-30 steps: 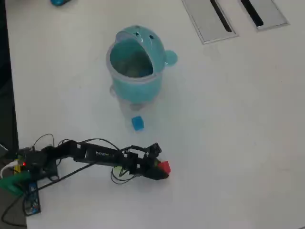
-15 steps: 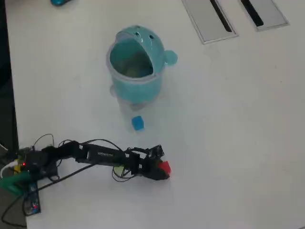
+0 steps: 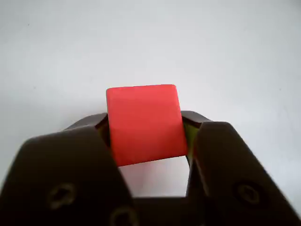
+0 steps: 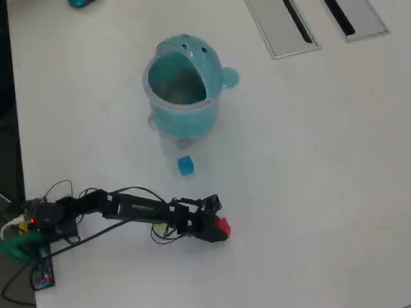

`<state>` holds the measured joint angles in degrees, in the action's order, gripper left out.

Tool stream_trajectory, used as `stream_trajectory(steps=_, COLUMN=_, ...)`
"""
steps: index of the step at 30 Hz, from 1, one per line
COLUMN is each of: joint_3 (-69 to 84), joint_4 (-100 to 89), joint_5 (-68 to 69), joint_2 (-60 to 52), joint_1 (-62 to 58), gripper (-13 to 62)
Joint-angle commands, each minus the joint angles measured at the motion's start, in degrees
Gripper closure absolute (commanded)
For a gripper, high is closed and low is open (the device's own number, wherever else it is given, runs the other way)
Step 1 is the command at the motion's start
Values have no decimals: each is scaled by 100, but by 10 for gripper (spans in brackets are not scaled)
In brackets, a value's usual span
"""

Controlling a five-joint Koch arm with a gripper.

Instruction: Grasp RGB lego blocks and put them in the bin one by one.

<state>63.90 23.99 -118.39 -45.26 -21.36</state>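
One big white table (image 4: 308, 192) fills the overhead view, smooth and plain, with a dark strip along its left edge. At about 8 o'clock sits my base (image 4: 35, 224), a clump of thin black wires, a tiny red light and a green bit. My arm (image 4: 128, 208) is thin and black and stretches toward 3 o'clock, low over the table. At its end my gripper (image 4: 218, 228) is closed around the red block (image 4: 223, 225). In the wrist view the red block (image 3: 145, 123) is a smooth, shiny square pinched between my two dark, rounded fingers (image 3: 66, 165), and the white table (image 3: 150, 42) lies behind it.

Up from my arm, near the middle, the blue block (image 4: 185, 166) lies alone on the table. Just past it toward 12 o'clock stands the bin (image 4: 183, 112). It is round, light teal and looks like plastic. Its domed lid (image 4: 196, 51) is tipped back, so the mouth is open, and a small round knob (image 4: 229, 78) sticks out at 3 o'clock. The blue block is near the bin but not touching it.

At 1 o'clock, two flat grey panels (image 4: 282, 25) with dark slots lie at the table's top edge.
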Motion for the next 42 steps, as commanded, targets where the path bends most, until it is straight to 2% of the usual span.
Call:
stream_trajectory(steps=1, joint_3=-422, joint_4=132, joint_5=-18, joint_2=-510, joint_1=0, gripper=533)
stream_trajectory(steps=5, joint_3=-9, joint_4=132, joint_5=-18, joint_2=-1687, joint_1=-44, gripper=531)
stream_trajectory(steps=10, joint_3=650, joint_4=-211, joint_5=-18, joint_2=-2505, joint_1=-53, gripper=527)
stream_trajectory(steps=12, joint_3=1011, joint_4=-431, joint_5=-9, joint_2=-2795, joint_1=-35, gripper=487)
stream_trajectory(steps=15, joint_3=1749, joint_4=-668, joint_5=9, joint_2=-3507, joint_1=18, gripper=493)
stream_trajectory(steps=16, joint_3=1854, joint_4=-642, joint_5=9, joint_2=-3630, joint_1=44, gripper=497)
stream_trajectory(steps=17, joint_3=2153, joint_4=-642, joint_5=9, joint_2=-3946, joint_1=158, gripper=583)
stream_trajectory(steps=18, joint_3=2320, joint_4=-642, joint_5=18, joint_2=-4131, joint_1=220, gripper=587)
stream_trajectory(steps=27, joint_3=2979, joint_4=-659, joint_5=185, joint_2=-5344, joint_1=791, gripper=586)
stream_trajectory(steps=35, joint_3=3533, joint_4=-677, joint_5=193, joint_2=-6346, joint_1=1907, gripper=586)
stream_trajectory(steps=42, joint_3=3533, joint_4=-756, joint_5=352, joint_2=-6636, joint_1=2839, gripper=586)
